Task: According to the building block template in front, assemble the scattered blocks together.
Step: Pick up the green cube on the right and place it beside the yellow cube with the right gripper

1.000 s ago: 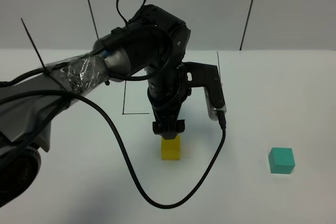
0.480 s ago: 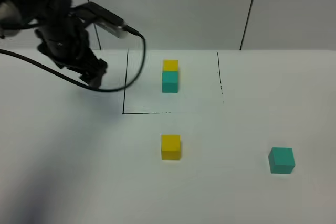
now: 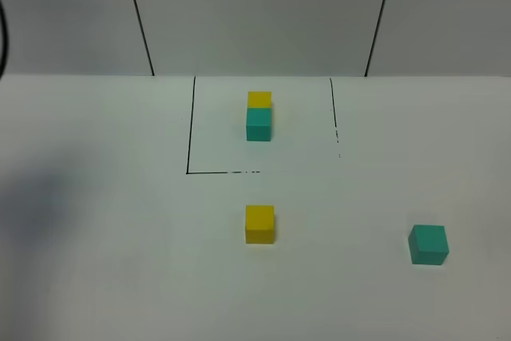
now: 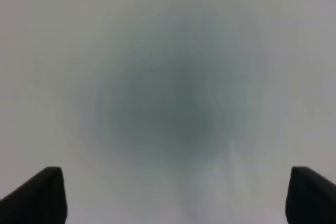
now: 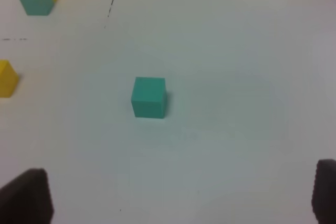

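Left claw (image 4: 176, 198) gapes open over the worktop (image 4: 168, 51); right claw (image 5: 176, 195) gapes too. It faces the teal block (image 5: 149, 97) (yellow block (image 3: 259, 224) well apart).

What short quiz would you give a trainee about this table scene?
1. True or false: the loose yellow cube touches the loose teal cube.
2. Which colours make up the template? A) yellow and teal B) red and blue C) teal only
3. What does the right tool hold?

Key: 1 false, they lie well apart. 2 A. 3 nothing, it is open and empty.
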`<state>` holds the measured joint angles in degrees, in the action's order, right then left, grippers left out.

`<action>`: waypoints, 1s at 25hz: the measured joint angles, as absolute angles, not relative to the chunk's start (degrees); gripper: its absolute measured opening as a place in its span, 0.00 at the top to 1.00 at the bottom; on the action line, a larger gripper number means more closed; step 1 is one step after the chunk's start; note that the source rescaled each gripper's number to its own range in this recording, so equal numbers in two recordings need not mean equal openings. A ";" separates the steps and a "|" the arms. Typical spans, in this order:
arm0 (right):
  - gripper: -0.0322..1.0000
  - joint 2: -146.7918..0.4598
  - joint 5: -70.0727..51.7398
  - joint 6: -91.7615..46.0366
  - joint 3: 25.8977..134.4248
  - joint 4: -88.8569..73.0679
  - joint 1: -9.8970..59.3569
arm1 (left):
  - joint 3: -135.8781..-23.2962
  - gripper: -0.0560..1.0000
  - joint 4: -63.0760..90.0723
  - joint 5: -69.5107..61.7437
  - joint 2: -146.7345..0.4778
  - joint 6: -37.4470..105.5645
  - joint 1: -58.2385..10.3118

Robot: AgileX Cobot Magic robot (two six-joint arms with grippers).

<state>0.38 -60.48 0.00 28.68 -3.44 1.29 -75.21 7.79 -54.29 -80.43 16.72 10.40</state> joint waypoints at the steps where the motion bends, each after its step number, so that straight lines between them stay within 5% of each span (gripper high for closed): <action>1: 0.00 0.38 -60.48 0.00 28.68 -3.44 1.29 | -71.69 0.12 7.85 -52.98 -76.23 16.47 10.45; 11: 0.00 0.38 -60.48 0.00 28.68 -3.44 1.29 | -50.72 0.13 10.08 -52.34 -36.26 13.32 8.10; 25: 0.00 0.38 -60.48 0.00 28.68 -3.44 1.29 | -36.59 0.16 14.39 -57.61 -11.81 14.82 4.56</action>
